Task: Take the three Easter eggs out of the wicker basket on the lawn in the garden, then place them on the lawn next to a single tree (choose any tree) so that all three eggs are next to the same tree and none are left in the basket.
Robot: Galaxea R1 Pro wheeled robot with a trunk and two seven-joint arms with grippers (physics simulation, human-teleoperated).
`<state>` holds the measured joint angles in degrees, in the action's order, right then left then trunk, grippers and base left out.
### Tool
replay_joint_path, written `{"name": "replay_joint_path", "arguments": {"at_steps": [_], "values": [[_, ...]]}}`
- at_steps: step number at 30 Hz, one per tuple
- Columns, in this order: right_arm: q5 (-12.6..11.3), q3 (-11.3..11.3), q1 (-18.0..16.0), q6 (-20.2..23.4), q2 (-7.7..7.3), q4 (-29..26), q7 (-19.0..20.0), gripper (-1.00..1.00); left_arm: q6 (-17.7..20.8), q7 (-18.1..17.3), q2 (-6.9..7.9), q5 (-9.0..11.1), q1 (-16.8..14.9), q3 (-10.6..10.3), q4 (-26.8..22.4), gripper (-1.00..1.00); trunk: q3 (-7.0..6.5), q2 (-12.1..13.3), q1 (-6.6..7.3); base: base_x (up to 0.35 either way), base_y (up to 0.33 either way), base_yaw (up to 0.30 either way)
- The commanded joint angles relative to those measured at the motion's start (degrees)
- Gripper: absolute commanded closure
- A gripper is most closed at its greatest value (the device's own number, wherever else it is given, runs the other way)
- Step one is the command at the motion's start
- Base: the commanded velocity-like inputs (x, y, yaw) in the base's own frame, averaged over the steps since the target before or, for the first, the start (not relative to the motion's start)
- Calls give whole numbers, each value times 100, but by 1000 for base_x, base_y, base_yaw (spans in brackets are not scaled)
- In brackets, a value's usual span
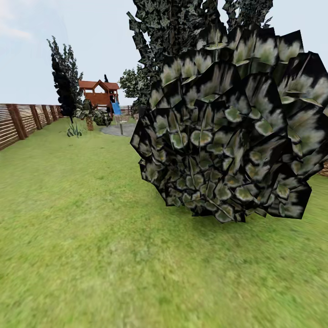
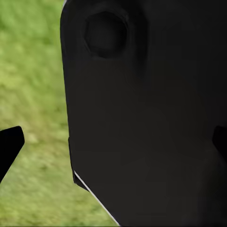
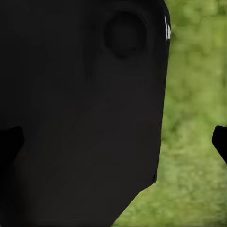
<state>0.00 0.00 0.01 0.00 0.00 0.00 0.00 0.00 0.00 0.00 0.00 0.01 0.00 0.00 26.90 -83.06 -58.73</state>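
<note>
Garden, in transit. From my head camera the lawn (image 1: pixel 91 237) ran wide and flat ahead of me, short mottled grass right up to the brown slatted fence (image 1: pixel 20 120) along its left edge. A big round dark bush (image 1: pixel 228 132) with green-white mottled leaves sat close on the right side of the lawn; behind it rose blackish angular foliage of a taller tree (image 1: pixel 182 27), trunk hidden. Far off stood another dark tree (image 1: pixel 65 77) by the fence, a red-roofed wooden play structure (image 1: pixel 99 93) and a grey paved patch (image 1: pixel 118 130). At my left wrist, one dark fingertip of the left gripper (image 2: pixel 9 146) showed beside a broad black body part (image 2: pixel 146 118), grass beyond; at my right wrist, likewise a fingertip of the right gripper (image 3: pixel 220 139) beside black housing (image 3: pixel 80 113). Fingertips sat wide at the frame edges with nothing between them: both grippers spread apart, holding nothing.
</note>
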Motion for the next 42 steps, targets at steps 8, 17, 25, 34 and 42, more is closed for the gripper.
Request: {"name": "replay_joint_path", "arguments": {"at_steps": [8, 17, 25, 34, 42], "values": [[9, 15, -192, -75, -15, -12, 26, -100, -9, 0, 94, 12, 68, 9, -17, -100, 3, -1, 0, 0, 0, 0], [18, 4, -373, -364, -19, -53, 26, -100, -9, 0, 173, 17, 69, 9, -23, -100, 3, -1, 0, 0, 0, 0], [21, 15, -378, -621, 11, -184, 35, -100, -9, 0, 174, 16, 74, 9, -26, -100, 3, -1, 0, 0, 0, 0], [9, 18, -381, -1076, 8, -166, 82, -100, -33, 0, 137, 50, 70, 18, -68, -100, 3, -1, 0, 0, 0, 0], [6, 23, -385, -1081, 9, -159, 79, -100, -69, -6, 42, 64, 70, 26, -130, -100, 3, -1, 0, 0, 0, 0]]}}
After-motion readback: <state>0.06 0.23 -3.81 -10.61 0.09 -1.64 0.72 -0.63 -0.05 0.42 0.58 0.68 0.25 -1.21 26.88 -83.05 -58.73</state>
